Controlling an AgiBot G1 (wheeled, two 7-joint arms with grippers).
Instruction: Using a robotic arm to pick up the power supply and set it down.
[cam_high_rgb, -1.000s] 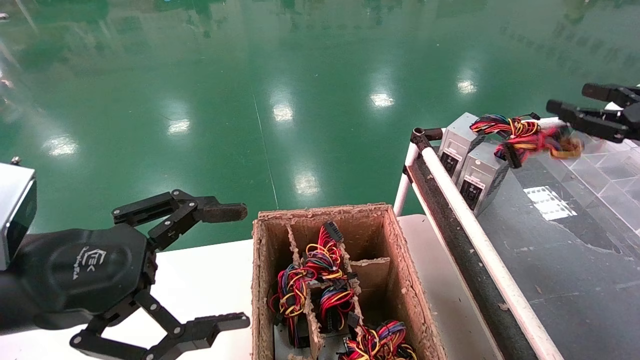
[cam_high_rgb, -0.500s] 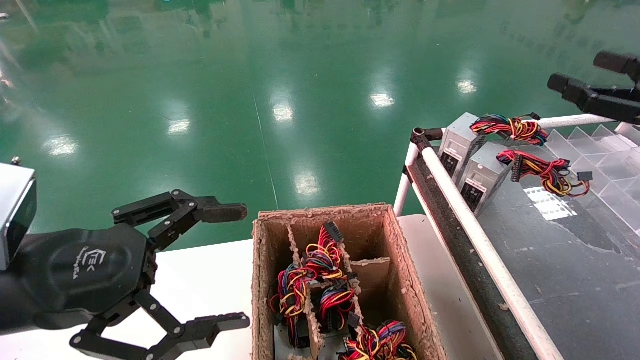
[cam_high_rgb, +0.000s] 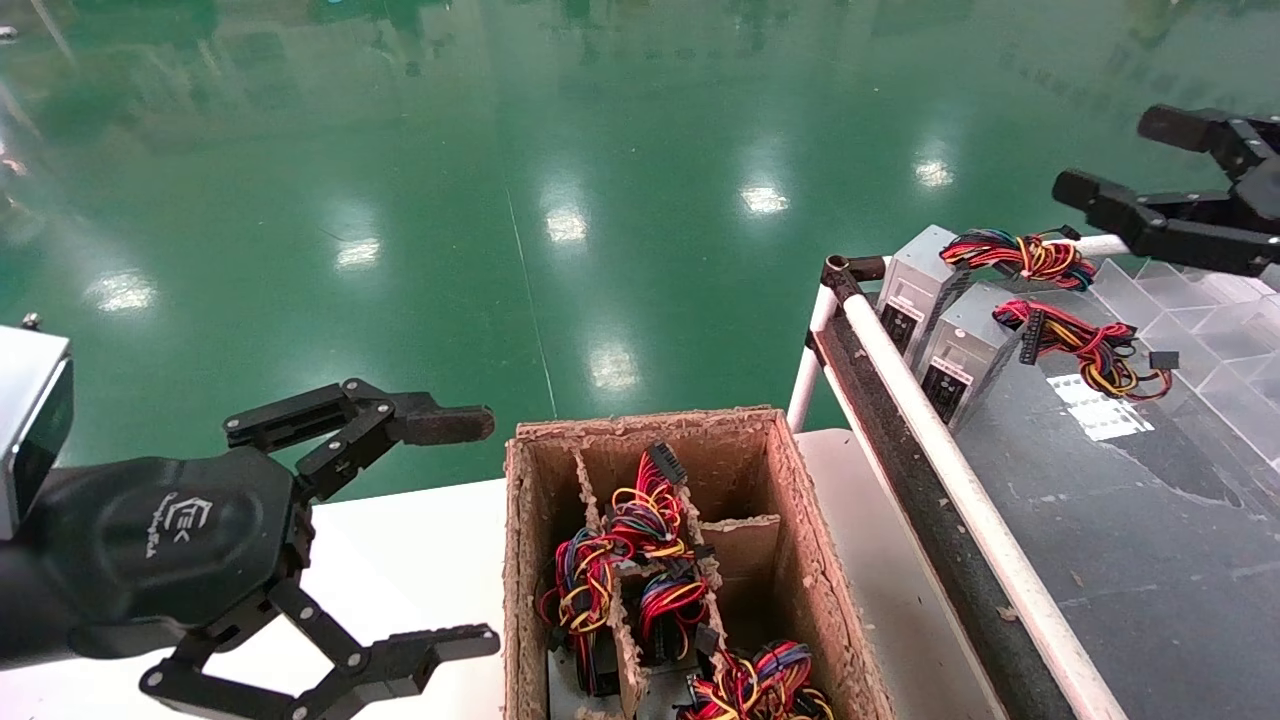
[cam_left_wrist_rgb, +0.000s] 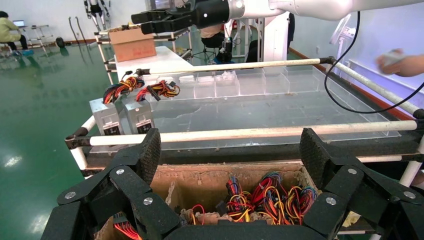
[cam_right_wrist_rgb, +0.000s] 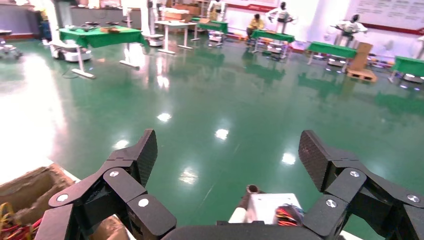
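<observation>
Two silver-grey power supplies stand side by side at the far left corner of the dark table (cam_high_rgb: 1150, 540). The nearer power supply (cam_high_rgb: 962, 352) trails its coloured wires (cam_high_rgb: 1095, 350) across the tabletop, and the farther one (cam_high_rgb: 915, 285) carries a bundle on top. My right gripper (cam_high_rgb: 1110, 152) hovers open and empty above and behind them. In the right wrist view that gripper (cam_right_wrist_rgb: 227, 155) looks out across the green floor, with a bit of a power supply at the bottom edge. In the left wrist view both units (cam_left_wrist_rgb: 124, 116) show beyond the white rail. My left gripper (cam_high_rgb: 470, 530) is parked open beside the cardboard box (cam_high_rgb: 525, 560).
The cardboard box holds more wire bundles (cam_high_rgb: 640, 560) between dividers. A white tube rail (cam_high_rgb: 950, 450) edges the dark table. Clear plastic compartments (cam_high_rgb: 1210, 330) line the table's far side. A person's hand (cam_left_wrist_rgb: 400, 62) shows beyond the table in the left wrist view.
My right gripper let go of the nearer power supply's wires, which dropped onto the table. It rose, then shifted a little left. The left arm has not moved.
</observation>
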